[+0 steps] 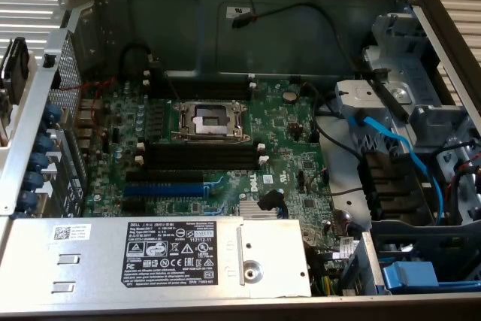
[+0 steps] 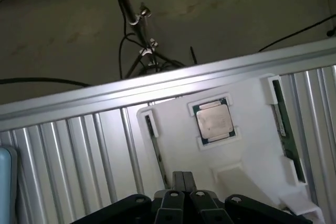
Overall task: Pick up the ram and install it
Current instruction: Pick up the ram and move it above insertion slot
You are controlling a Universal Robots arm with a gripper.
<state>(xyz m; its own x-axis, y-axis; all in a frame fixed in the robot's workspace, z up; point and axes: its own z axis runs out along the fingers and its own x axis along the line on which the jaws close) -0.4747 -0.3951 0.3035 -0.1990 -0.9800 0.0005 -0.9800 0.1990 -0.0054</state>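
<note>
In the wrist view a white holder (image 2: 247, 145) lies on a ribbed aluminium surface. The ram (image 2: 286, 132), a thin dark-green stick with a pale strip, stands on edge in a slot along one side of the holder. A second thin dark strip (image 2: 153, 137) sits in the slot on the opposite side. My gripper (image 2: 182, 176) hovers above the holder between the two, its black fingers pressed together with nothing in them. In the exterior view the motherboard (image 1: 285, 133) shows long black slots with white end clips (image 1: 201, 154), all bare.
A processor chip (image 2: 213, 120) sits in the holder's middle pocket. In the case are the open CPU socket (image 1: 209, 119), a blue slot (image 1: 164, 187), the power supply box (image 1: 150, 257), blue cables (image 1: 398, 148) and a drive cage (image 1: 406, 73). An aluminium rail (image 2: 157, 90) borders the holder.
</note>
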